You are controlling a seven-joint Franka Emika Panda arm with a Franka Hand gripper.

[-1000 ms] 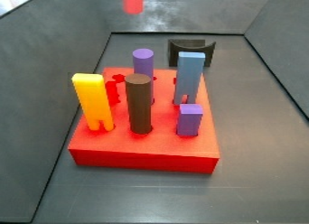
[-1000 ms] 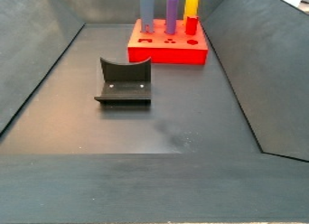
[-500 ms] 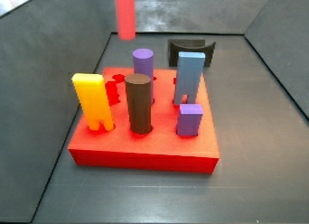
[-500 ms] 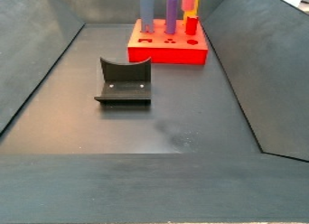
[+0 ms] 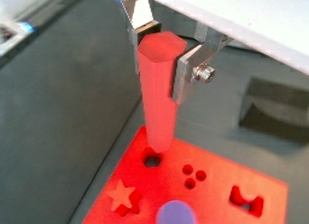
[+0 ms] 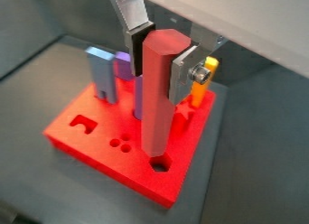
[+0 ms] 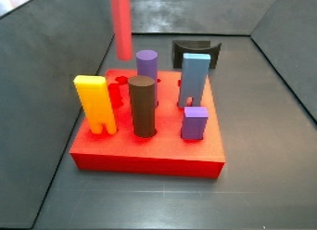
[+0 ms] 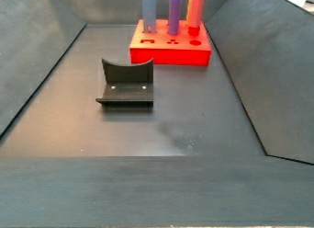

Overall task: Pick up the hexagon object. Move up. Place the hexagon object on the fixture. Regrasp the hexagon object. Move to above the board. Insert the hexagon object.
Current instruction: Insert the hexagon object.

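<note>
My gripper [image 5: 161, 45] [image 6: 160, 47] is shut on the top of the hexagon object [image 5: 157, 97] [image 6: 158, 106], a long red hexagonal rod hanging upright. In both wrist views its lower end hangs over a small dark hole [image 5: 152, 160] [image 6: 161, 162] near a corner of the red board [image 5: 220, 190] [image 6: 85, 137]. In both side views only the rod [image 7: 121, 20] [image 8: 194, 5] shows, above the board [image 7: 148, 150] [image 8: 172, 55]; the gripper itself is out of frame. The black fixture [image 7: 195, 50] [image 8: 125, 83] [image 5: 276, 106] stands apart on the floor, with nothing on it.
Standing in the board are a yellow peg [image 7: 93, 104], a dark brown peg [image 7: 144, 106], a purple cylinder [image 7: 146, 65], a blue peg [image 7: 195, 78], a short purple block [image 7: 195, 122] and a short red peg [image 7: 118, 90]. Grey walls enclose the floor.
The red rod has come down and shifted sideways over the board's far corner in a side view; in the other it now shows lower, in front of the yellow peg. Pegs, board and fixture stay put.
</note>
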